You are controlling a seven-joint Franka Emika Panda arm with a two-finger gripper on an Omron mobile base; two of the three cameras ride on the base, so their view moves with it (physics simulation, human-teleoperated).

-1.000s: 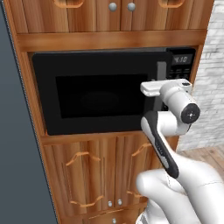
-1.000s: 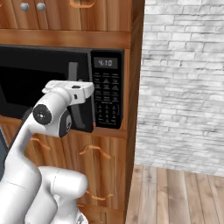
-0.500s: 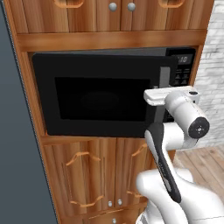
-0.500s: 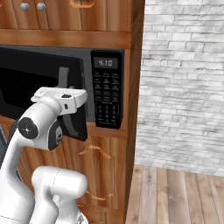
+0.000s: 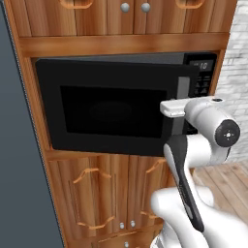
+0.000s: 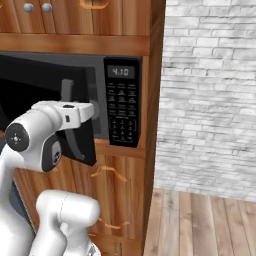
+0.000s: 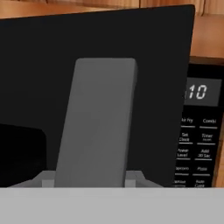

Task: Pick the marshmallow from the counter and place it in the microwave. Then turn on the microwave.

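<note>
Left base view: you're parked in front of the large black built-in microwave (image 5: pixel 121 104), set in brown wooden cabinetry (image 5: pixel 116 193). Its dark window door (image 5: pixel 109 109) stands swung partway out from the cavity, hinge side at left. The grey vertical handle (image 5: pixel 182 104) sits just behind the white arm's hand. Gripper (image 5: pixel 169 108) is at the handle, but fingertips are hidden by the hand, so grip can't be confirmed here. No marshmallow in sight, so I can't tell if it's inside yet.

Right base view: door edge stands clear of the front face, w/ the right-side black keypad with digital display (image 6: pixel 123 107) exposed beside it. The hand reaches across to the handle (image 6: pixel 66 95), approx. level with its upper half. White brick wall (image 6: pixel 210 90) and wood floor (image 6: pixel 200 225) to the right. Counter isn't in frame.

Hand view: handle (image 7: pixel 98 124) fills the centre, door panel behind it, keypad (image 7: pixel 194 144) at right. Light finger stubs flank the handle's base on both sides, so jaws look about half open and straddling it. Whether they actually clamp it, can't tell.

Status, as a judgement: door-handling step is underway. You're opening the door, not closing it. Still left for sure: door fully shut, then press start on keypad
</note>
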